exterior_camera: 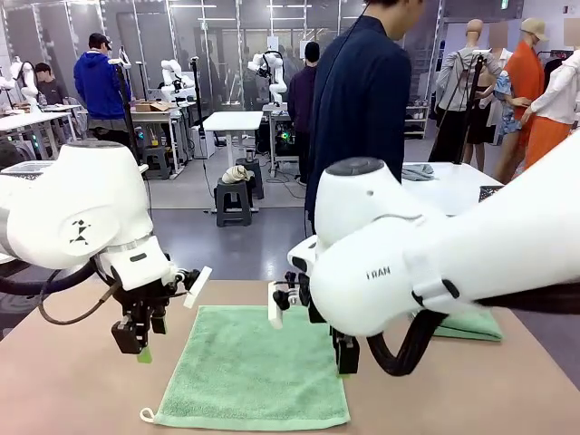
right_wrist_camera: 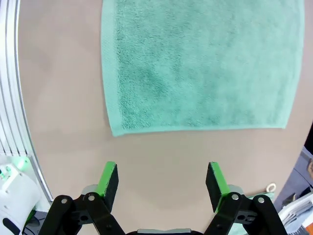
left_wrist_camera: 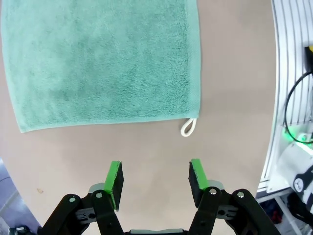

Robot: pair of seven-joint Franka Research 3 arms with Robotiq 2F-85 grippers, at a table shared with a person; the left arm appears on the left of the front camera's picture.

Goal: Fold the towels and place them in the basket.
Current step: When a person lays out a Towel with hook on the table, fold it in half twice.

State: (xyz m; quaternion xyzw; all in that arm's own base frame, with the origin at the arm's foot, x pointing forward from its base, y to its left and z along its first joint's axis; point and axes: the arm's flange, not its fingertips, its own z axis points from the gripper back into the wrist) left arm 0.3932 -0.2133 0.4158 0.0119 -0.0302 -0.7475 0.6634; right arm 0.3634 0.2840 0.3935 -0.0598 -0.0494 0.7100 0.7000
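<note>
One mint-green towel [exterior_camera: 245, 372] lies spread flat in the middle of the table, its white loop [exterior_camera: 145, 416] at the near left corner. My left gripper [exterior_camera: 140, 349] hovers just off the towel's left edge, open and empty. In the left wrist view the towel [left_wrist_camera: 102, 63] and its loop [left_wrist_camera: 188, 127] lie beyond my open left gripper [left_wrist_camera: 155, 178]. My right gripper [exterior_camera: 347, 355] hangs over the towel's right edge, and the right wrist view shows it [right_wrist_camera: 161, 181] open above bare table near the towel [right_wrist_camera: 200, 63]. A second towel [exterior_camera: 471, 326] lies folded at the right. The basket is partly in view.
A person in dark clothes [exterior_camera: 362, 100] stands at the far side of the table. The tan tabletop [exterior_camera: 72, 390] has bare room left and right of the spread towel. An aluminium rail [left_wrist_camera: 288, 73] runs along the table's edge.
</note>
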